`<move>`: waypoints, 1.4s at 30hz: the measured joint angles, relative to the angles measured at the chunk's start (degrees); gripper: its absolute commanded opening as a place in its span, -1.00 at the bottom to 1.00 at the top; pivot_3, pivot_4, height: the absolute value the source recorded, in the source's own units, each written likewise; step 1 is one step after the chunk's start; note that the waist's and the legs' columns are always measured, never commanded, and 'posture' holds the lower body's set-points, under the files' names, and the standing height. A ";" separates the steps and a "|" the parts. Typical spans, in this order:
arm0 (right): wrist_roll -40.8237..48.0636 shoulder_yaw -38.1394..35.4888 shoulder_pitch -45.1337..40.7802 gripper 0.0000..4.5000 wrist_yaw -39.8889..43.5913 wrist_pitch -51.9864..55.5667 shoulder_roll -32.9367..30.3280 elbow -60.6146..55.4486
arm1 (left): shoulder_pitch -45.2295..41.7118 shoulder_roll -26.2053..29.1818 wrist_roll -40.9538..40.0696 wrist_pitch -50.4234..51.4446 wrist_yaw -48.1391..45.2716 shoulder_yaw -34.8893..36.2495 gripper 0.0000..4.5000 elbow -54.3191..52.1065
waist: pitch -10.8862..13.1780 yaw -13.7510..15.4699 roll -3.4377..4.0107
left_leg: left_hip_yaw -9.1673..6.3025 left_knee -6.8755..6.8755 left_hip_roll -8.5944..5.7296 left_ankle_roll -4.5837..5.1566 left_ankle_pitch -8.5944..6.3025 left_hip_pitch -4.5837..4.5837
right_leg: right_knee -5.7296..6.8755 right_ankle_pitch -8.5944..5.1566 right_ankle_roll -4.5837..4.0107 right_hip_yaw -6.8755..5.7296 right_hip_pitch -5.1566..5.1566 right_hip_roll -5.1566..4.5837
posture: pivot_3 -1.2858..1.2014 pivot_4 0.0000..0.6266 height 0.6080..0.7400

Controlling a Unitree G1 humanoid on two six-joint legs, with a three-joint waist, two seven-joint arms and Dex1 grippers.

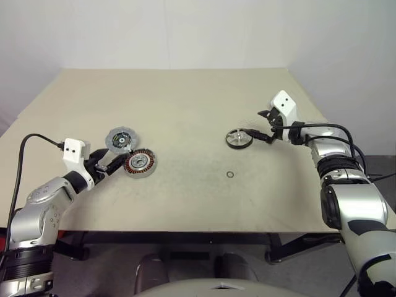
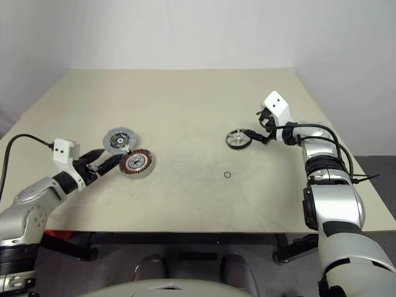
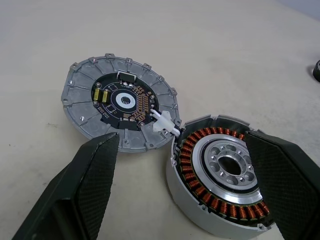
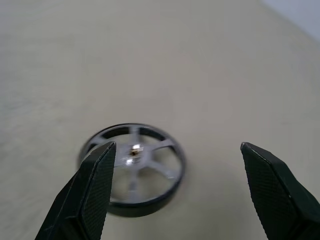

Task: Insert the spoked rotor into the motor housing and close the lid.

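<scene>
No legible text or labels.

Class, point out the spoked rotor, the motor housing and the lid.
spoked rotor (image 1: 239, 138), left eye view, on its central hub.
motor housing (image 3: 231, 166), left wrist view, on its dark centre.
lid (image 3: 124, 101), left wrist view, on its central hub.

My left finger (image 3: 280, 185) covers part of the motor housing (image 3: 220, 180) rim; the spoked rotor (image 4: 134, 167) looks blurred; the loose ring (image 1: 230, 175) is too small to read.
</scene>
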 measured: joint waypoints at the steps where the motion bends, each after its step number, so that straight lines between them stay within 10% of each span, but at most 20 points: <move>1: 0.07 0.24 0.49 1.00 2.08 0.32 -0.08 -0.70 | 0.00 0.00 -0.09 0.00 -0.01 0.00 0.90 -0.04 | 0.00 0.00 0.00 | -0.02 0.00 0.00 0.01 0.00 -0.01 | 0.00 0.00 0.00 -0.01 0.01 0.00 | 0.03 -1.00 1.00; 23: 2.71 0.65 2.51 1.00 10.10 5.28 -0.68 -6.05 | 0.02 -0.94 -0.63 0.97 1.63 0.00 0.90 -2.35 | 0.00 0.01 0.00 | -0.34 0.00 -0.09 -0.01 0.08 -0.03 | 0.01 0.00 0.00 -0.20 0.12 -0.03 | 0.03 -1.00 1.00; 42: 2.81 0.64 2.82 1.00 7.80 5.28 0.31 -7.36 | -4.25 -5.10 -11.43 32.76 21.77 3.78 0.90 -17.50 | 0.01 -0.16 0.02 | -0.61 -0.03 -0.18 -0.05 0.12 0.05 | -0.02 -0.01 -0.01 -0.30 0.36 -0.07 | 0.03 -1.00 1.00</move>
